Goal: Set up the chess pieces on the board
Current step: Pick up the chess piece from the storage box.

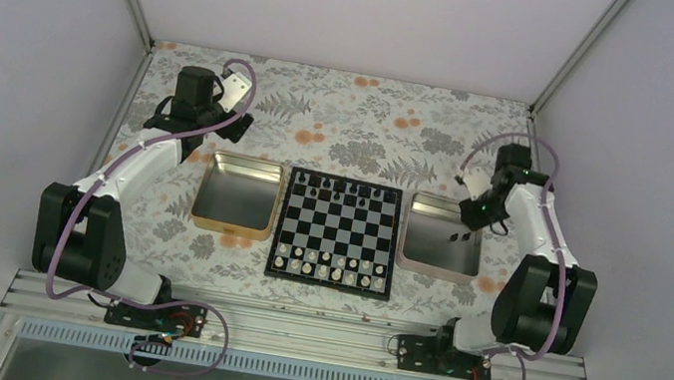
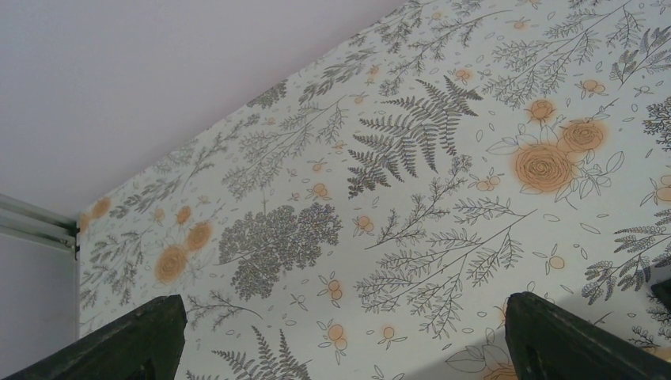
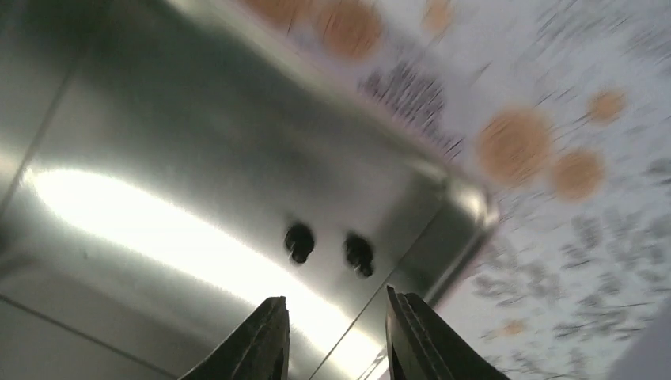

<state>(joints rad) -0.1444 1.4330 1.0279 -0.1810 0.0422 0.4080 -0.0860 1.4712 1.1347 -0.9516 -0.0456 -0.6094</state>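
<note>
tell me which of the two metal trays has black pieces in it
The silver rectangular metal tray right of the chessboard: two small black chess pieces lie in it. The gold metal tray looks empty.

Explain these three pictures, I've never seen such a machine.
Two robot arms are bolted at the near edge of a table. The wide picture looks down from above; the other two come from wrist cameras. Between a gold tray and a silver tray lies the board, pale pieces on its near rows, a few black chess pieces at its far edge. The right claw hangs open over two more in the silver tray. The left claw is open above the cloth; neither holds anything.
</note>
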